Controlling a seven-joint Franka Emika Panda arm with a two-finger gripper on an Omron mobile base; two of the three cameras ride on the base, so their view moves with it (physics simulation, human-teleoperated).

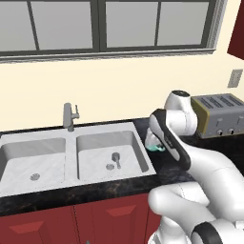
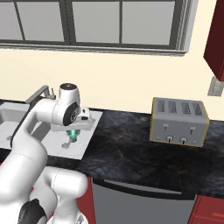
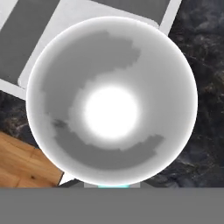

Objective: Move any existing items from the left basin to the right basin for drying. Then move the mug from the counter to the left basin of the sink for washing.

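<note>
Gripper (image 2: pixel 72 134) is clamped on the teal mug (image 2: pixel 72 134), which hangs just past the right basin's (image 1: pixel 131 143) outer edge, over the worktop (image 1: pixel 162 169). The left basin (image 1: pixel 28 162) lies further left, across the divider.

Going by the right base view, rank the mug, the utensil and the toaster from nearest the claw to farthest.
1. The mug, teal, directly beneath the claw, over the sink's right edge.
2. The utensil, just below the mug in the picture, in the right basin.
3. The toaster, far along the counter to the right.
</note>
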